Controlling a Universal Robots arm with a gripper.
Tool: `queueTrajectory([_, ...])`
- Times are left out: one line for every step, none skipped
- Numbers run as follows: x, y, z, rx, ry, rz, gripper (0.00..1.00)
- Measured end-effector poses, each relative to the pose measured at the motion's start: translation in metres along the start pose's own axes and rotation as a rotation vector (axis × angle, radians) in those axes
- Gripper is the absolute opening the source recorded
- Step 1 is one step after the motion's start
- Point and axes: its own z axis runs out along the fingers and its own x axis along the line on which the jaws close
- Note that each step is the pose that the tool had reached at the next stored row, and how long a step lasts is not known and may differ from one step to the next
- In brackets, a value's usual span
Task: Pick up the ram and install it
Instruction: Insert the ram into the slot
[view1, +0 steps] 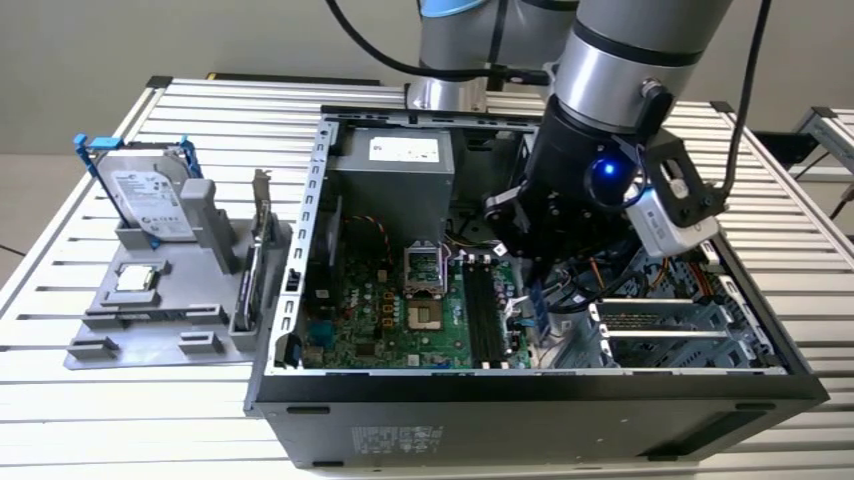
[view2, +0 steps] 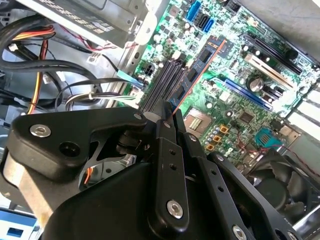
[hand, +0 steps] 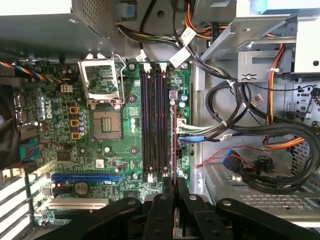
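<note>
In the exterior view the arm reaches into the open computer case on the worktop.

In the second wrist view the hand pinches the ram edge-on. If the stick tilts, pressing could jam it against a slot wall.

In the first wrist view the ram juts from the fingertips, just beside the outermost of the memory slots.

1. The slatted silver table looks like bare ribbed metal.
2. The black computer case is matt sheet metal.
3. The green motherboard has a faintly glossy face.
4. The black gripper is matt, with shiny screw heads.
5. The thin dark circuit-board ram carries matt black chips.
6. The grey parts holder looks like matt plastic.
</note>
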Motion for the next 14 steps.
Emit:
queueTrajectory([0.0001, 0.0003, 0.0004, -0.0013, 0.0, 0.0, 0.0])
queueTrajectory([0.0002, 0.0005, 0.0008, -0.0023, 0.0001, 0.0, 0.0])
queueTrajectory([0.0004, 0.0009, 0.0013, -0.0032, 0.0002, 0.0, 0.0])
queueTrajectory([0.0005, 0.0015, 0.0018, -0.0035, 0.0003, 0.0, 0.0])
queueTrajectory([0.0005, 0.002, 0.0024, -0.0038, 0.0003, 0.0, 0.0])
queueTrajectory([0.0006, 0.0025, 0.0029, -0.0045, 0.0005, 0.0, 0.0])
queueTrajectory([0.0006, 0.0027, 0.0033, -0.0052, 0.001, 0.0, 0.0])
queueTrajectory([0.0006, 0.003, 0.0037, -0.006, 0.0016, 0.0, 0.0])
queueTrajectory([0.0007, 0.0033, 0.0041, -0.0075, 0.002, 0.0, 0.0])
queueTrajectory([0.0007, 0.0036, 0.0047, -0.0094, 0.0022, 0.0, 0.0])
queueTrajectory([0.0007, 0.004, 0.0052, -0.0115, 0.0025, 0.0, 0.0])
queueTrajectory([0.0007, 0.0043, 0.0058, -0.0135, 0.0028, 0.0, 0.0])
queueTrajectory([0.0007, 0.0046, 0.0065, -0.015, 0.0032, 0.0, 0.0])
queueTrajectory([0.0007, 0.005, 0.0073, -0.0155, 0.0034, 0.001, 0.0])
